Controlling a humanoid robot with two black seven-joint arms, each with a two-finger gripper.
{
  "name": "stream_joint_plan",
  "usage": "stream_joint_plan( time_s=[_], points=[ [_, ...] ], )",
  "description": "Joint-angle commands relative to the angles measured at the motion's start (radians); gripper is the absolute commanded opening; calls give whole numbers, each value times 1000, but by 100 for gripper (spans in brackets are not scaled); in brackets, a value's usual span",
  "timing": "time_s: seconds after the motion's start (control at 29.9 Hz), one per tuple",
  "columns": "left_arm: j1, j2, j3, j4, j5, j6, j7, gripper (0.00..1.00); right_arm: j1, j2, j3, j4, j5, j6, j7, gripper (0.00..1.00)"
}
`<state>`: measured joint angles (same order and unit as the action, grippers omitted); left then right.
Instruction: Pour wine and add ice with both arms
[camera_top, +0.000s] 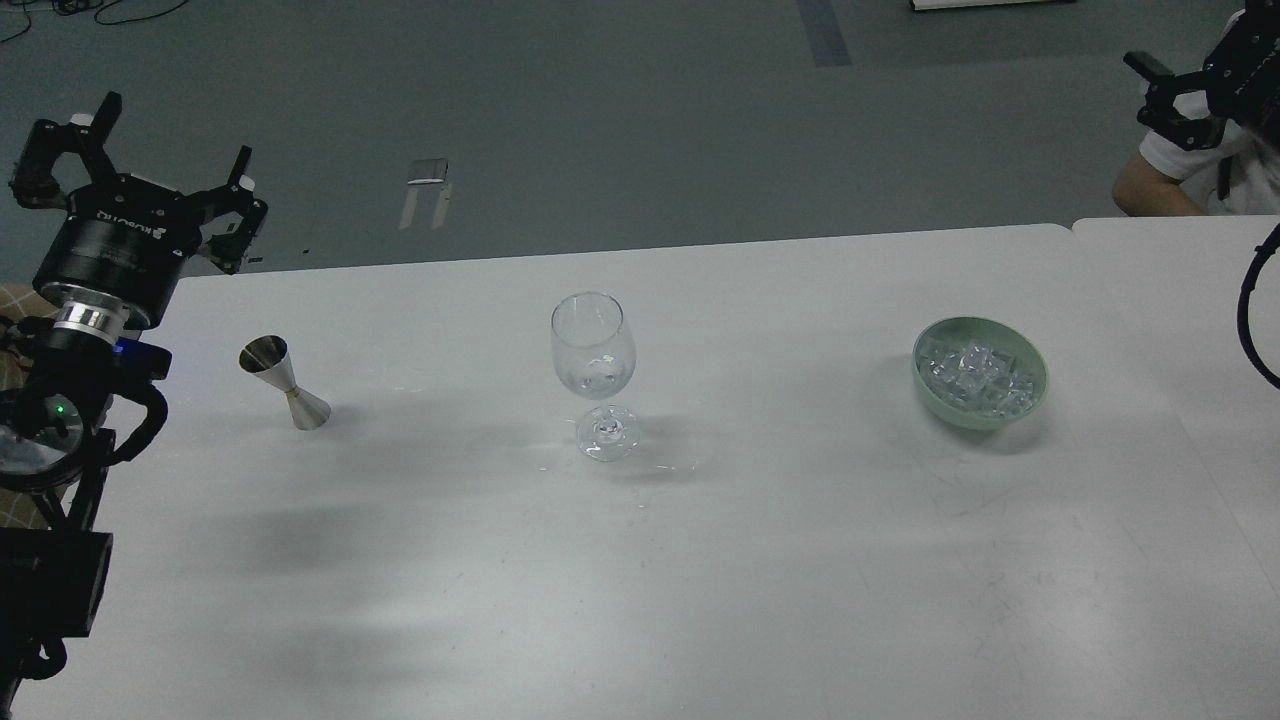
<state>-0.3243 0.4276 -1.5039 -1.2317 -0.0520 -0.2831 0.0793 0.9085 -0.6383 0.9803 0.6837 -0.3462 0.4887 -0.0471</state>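
A clear stemmed wine glass (594, 370) stands upright at the table's middle. A steel jigger (284, 382) stands on the table at the left. A heap of clear ice cubes (975, 378) fills a pale green bowl (1028, 398) at the right. My left gripper (140, 150) is open and empty, raised above and behind the jigger, off the table's far left corner. My right gripper (1165, 90) is at the top right edge, far behind the bowl. Only part of it shows, so I cannot tell how its fingers stand.
The white table (700, 560) has a seam to a second table (1170, 270) at the right. A person's arm (1150, 190) rests behind that table's far edge. A patterned cloth (20, 300) lies off the left edge.
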Motion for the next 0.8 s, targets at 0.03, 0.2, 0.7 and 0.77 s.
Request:
stream_joint_plan(
  time_s=[0.03, 0.2, 0.7, 0.77],
  points=[
    [5, -7, 4, 3, 1, -21, 4, 98, 76, -14, -72, 16, -54, 0, 3, 100],
    [-27, 5, 7, 29, 87, -1, 2, 98, 155, -34, -86, 50, -307, 0, 10, 100],
    [-398, -6, 220, 461, 394, -56, 0, 98, 194, -35, -311, 247, -977, 0, 13, 100],
    [-418, -6, 258, 504, 394, -94, -6, 98, 231, -35, -470, 280, -998, 0, 13, 99]
  ],
)
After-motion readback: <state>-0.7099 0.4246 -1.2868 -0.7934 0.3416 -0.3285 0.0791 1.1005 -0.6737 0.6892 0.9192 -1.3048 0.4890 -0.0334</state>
